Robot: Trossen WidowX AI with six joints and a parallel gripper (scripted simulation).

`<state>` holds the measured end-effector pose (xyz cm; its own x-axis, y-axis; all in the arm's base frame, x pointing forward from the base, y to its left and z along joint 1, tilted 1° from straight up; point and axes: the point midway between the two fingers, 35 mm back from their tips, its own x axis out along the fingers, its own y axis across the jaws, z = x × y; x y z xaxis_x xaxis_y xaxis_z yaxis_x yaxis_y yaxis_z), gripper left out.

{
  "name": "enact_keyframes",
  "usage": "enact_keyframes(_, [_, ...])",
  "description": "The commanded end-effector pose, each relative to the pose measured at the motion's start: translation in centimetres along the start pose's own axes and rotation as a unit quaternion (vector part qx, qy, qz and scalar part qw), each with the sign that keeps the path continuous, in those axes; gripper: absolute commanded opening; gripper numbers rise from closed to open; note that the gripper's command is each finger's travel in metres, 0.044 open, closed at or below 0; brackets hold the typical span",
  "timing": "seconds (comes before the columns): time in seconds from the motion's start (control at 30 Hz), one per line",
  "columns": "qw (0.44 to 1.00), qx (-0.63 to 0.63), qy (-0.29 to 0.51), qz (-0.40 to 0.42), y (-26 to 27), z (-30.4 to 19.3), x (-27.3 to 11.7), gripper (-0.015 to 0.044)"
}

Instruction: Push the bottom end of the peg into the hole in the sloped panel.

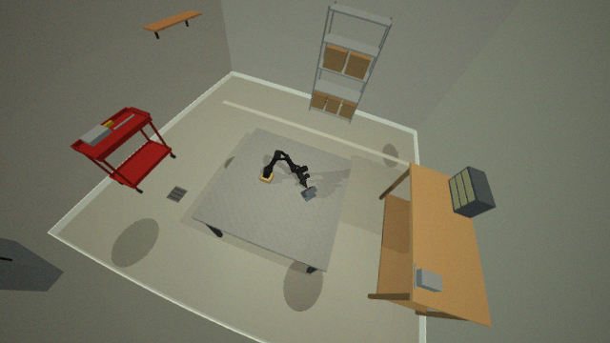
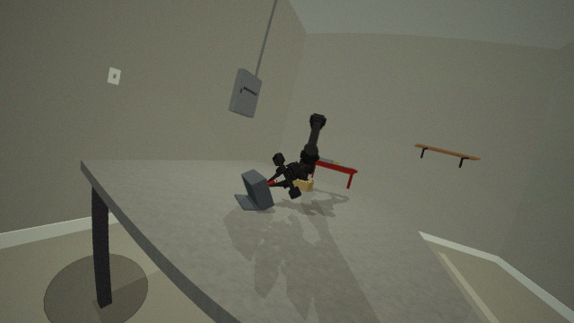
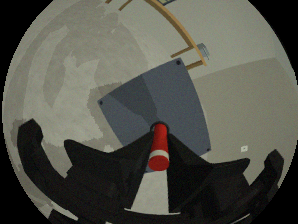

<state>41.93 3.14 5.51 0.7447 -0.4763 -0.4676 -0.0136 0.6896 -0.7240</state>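
The red round peg (image 2: 272,182) (image 3: 159,139) has a white band near its upper end, which points back toward the wrist camera. My gripper (image 1: 306,185) (image 3: 160,136) is shut on the peg, with a finger on each side. The sloped blue-grey panel (image 1: 309,193) (image 2: 259,190) (image 3: 182,102) stands on the table, its face toward the arm. In the wrist view the peg's far end sits at the dark round rim of the hole (image 3: 158,123), roughly square to the face. How deep it sits is hidden by the fingers and panel.
The grey table (image 1: 248,200) (image 2: 188,238) carries the arm on its tan base (image 1: 266,178) (image 2: 305,185). A red cart (image 1: 143,162), a wooden desk (image 1: 438,238) and a shelf rack (image 1: 350,45) stand away from the table.
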Motion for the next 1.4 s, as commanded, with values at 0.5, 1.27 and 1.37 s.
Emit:
enact_keyframes(0.5, [1.000, 0.000, 0.000, 0.001, 0.0, 0.1, -0.6, 0.0440])
enact_keyframes(1.27, [1.000, -0.003, 0.004, 0.007, 0.4, 0.5, -4.6, 0.0440])
enact_keyframes(1.37, [1.000, -0.003, 0.004, 0.008, 0.4, 0.6, -5.2, 0.0440])
